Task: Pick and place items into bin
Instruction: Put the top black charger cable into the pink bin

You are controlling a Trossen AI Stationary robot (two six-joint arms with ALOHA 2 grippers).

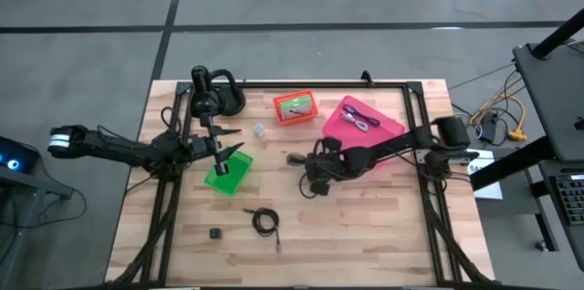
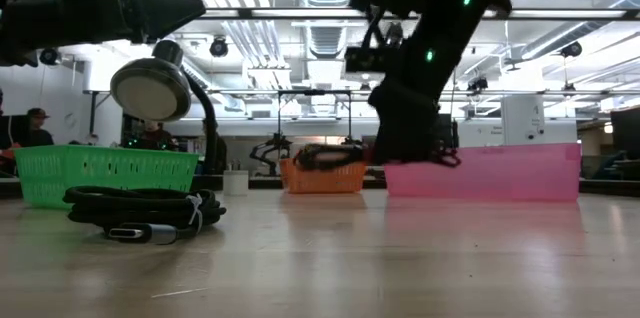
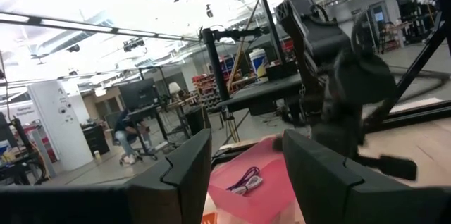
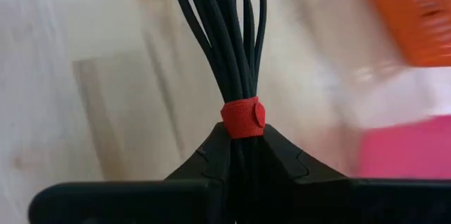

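The right gripper (image 4: 243, 155) is pinching a coiled black cable (image 4: 224, 34) (bound by a red strap (image 4: 242, 118)) near the pink bin (image 1: 363, 119); the left gripper (image 3: 243, 168) is hovering part open over the green bin (image 1: 229, 172).

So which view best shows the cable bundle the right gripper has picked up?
The right wrist view: the right gripper is shut on the black cable bundle just below its red strap. The high view shows only a small dark loop beside that gripper. The low view shows a blurred coil. The left wrist view shows none.
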